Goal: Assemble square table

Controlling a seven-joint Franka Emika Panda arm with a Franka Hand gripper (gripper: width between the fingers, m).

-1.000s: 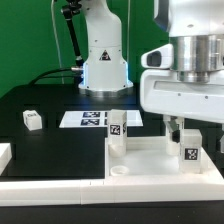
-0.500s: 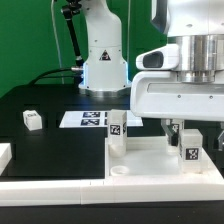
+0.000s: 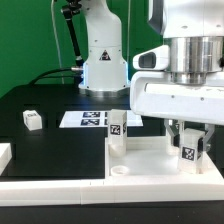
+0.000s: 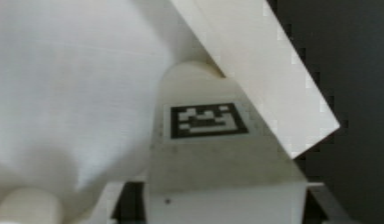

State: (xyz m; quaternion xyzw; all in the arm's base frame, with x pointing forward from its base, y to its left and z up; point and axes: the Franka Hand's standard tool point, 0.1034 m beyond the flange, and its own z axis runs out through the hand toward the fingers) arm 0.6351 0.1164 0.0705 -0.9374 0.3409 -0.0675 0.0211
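White leg (image 3: 190, 153) sits right under the gripper (image 3: 189, 141), dead centre between the fingers, and that is the line-up that matters. It stands upright on the slab (image 3: 150, 160), its long axis vertical and in line with the tool above it. One finger (image 3: 176, 132) hangs on one flank and the other on the far flank, so the jaws close across its width. They stand narrow, hugging both sides, but I cannot tell whether the pads are actually biting or just short of contact. From the wrist, the leg (image 4: 207, 150) fills the middle, its tag face square to the camera and the pale slab (image 4: 64, 100) spread behind it. My read is that this is the grab step, and any lift should go straight up along that vertical axis. A second leg (image 3: 117, 126) stands on the slab well off to the tool's side, toward the exterior view's left. A loose leg (image 3: 32, 119) lies farther that way on the black table, beyond the marker board (image 3: 90, 119).
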